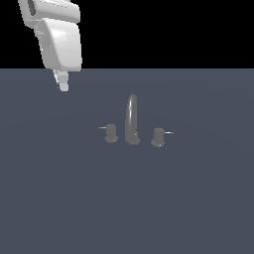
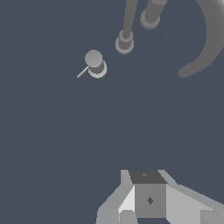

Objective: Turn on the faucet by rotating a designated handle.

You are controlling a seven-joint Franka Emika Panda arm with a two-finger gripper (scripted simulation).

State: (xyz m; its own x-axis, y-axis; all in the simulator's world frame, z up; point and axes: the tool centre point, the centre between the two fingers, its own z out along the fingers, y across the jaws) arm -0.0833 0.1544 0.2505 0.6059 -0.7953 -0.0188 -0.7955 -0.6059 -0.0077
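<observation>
Exterior view: the faucet (image 1: pixel 132 125) stands near the middle of the dark blue-grey desk (image 1: pixel 198 198). It is a dull grey set of three upright parts in a row, apart from one another. The tall arched spout (image 1: pixel 131 116) is in the centre. The handle (image 1: pixel 110 132), a short cylindrical knob with a thin rod lever pointing toward the exterior view's left, stands just beside the spout on that side. A twin knob (image 1: pixel 158 137) stands just beside the spout on the exterior view's right, its lever pointing right.

The white arm (image 1: pixel 58 37) enters at the upper left of the exterior view. The claw (image 1: pixel 62 81) hangs below it, pointing downward, well apart from the faucet and to the far left of the handle. Nothing is between its tips. The two fingers appear as one narrow white shape, so whether they are spread or pressed together cannot be told from this view.

Wrist view: the handle (image 2: pixel 95 64) is seen from above as a round grey cap on a wider base, its thin lever pointing away from the spout base (image 2: pixel 125 41). A second grey cylinder (image 2: pixel 151 15) sits beyond the spout base. The claw body (image 2: pixel 148 199) fills the lower edge; its tips are visible, and it is well apart from the handle. A curved grey band (image 2: pixel 208 48) crosses one corner; I cannot tell what it is.
</observation>
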